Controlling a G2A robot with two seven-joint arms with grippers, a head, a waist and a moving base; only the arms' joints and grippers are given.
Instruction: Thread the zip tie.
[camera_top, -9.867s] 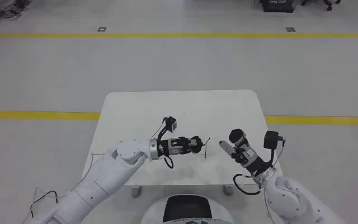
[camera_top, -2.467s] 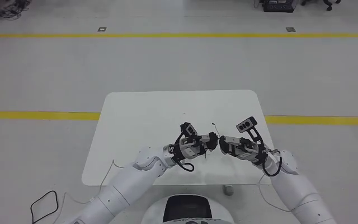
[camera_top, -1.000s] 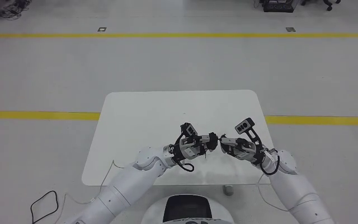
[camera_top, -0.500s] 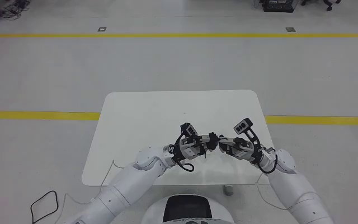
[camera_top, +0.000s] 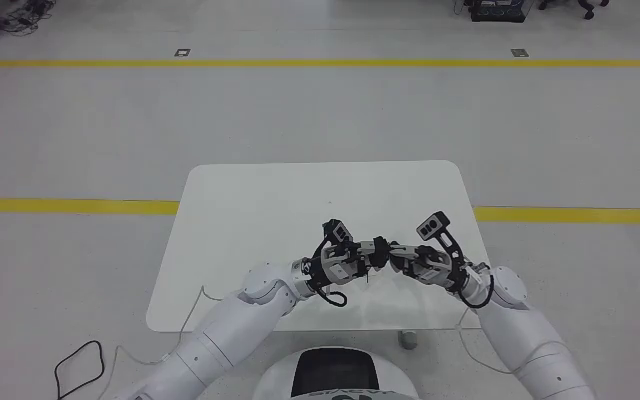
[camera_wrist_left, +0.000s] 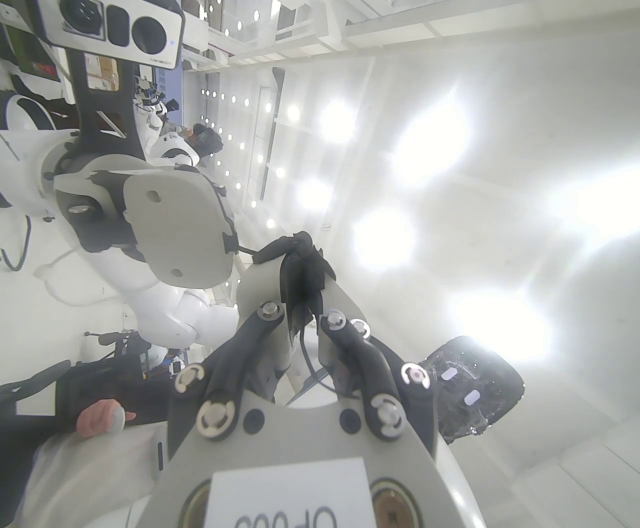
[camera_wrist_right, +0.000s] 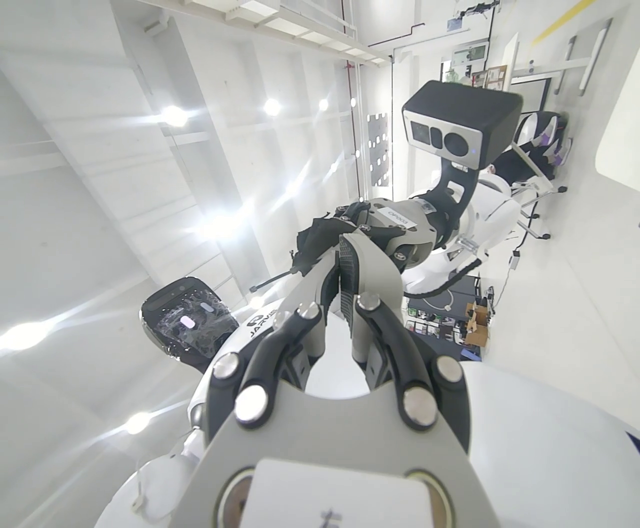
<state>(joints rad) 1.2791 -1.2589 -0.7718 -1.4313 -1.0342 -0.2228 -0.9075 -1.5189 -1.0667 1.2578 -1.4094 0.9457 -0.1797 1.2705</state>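
Right gripper (camera_wrist_right: 339, 252) fills the near part, fingers drawn together, tips nearly meeting; ribbed black pad (camera_wrist_right: 348, 272) on one finger faces inward. Left gripper (camera_wrist_right: 314, 239) sits just past them, its black tips together and right up against the right tips. Thin black tie (camera_wrist_right: 274, 279) pokes out sideways from behind the right gripper's pale finger, free end in the air. Can't tell if the right fingers pinch it. Left wrist camera (camera_wrist_right: 460, 125) stands above the left gripper body. Bright ceiling lights behind.
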